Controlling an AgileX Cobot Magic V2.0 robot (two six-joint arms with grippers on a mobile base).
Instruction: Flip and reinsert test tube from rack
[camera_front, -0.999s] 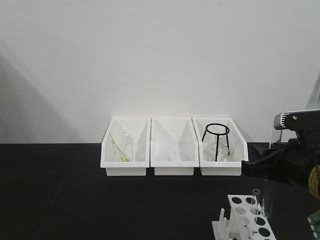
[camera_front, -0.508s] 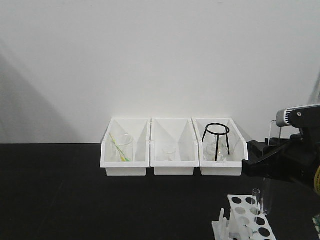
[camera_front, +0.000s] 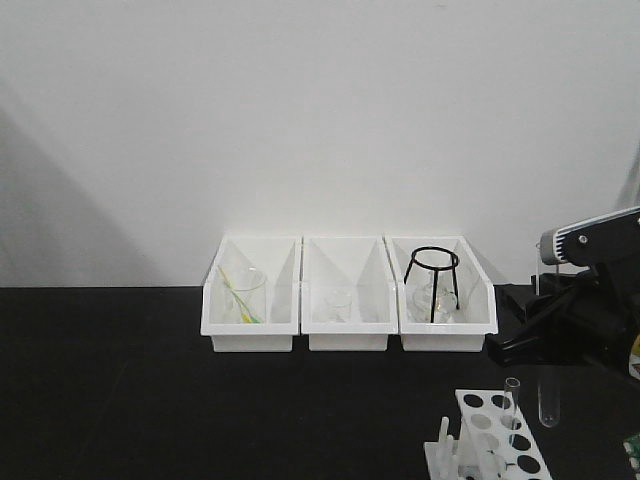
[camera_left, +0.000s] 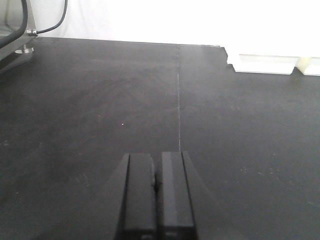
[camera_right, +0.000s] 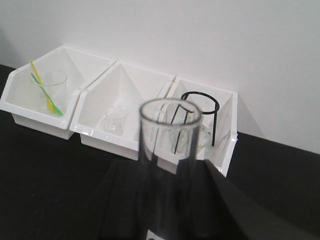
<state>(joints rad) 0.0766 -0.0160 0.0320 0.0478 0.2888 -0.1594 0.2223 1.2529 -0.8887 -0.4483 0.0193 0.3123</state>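
Between the fingers of the right claw (camera_right: 161, 167) stood the test tube (camera_right: 170, 132), clamped upright with its open rim above the claw and its rounded closed end hanging below it, clear of the rack (camera_front: 490, 440) that sat lower and a little to the claw's left. A second tube (camera_front: 512, 400) stood in a hole of that rack, near the held one. The left claw (camera_left: 157, 195) rested with its fingers pressed together on nothing, low over the bare black desk (camera_left: 100, 100). Being thin clear glass, the tube would likely be light and stiff, but smooth enough to slip and quick to crack; a moderate squeeze on the straight wall near mid-length seemed safer than any hold at the rim or the rounded end. From the front, the claw's black body hid the tube's middle, and its upper part showed only faintly against the wall. At the wrist the tube was blurred and the contact faces could not be seen. Frame edges cut off the rack's near side, so which hole lay nearest below the claw could not be told.
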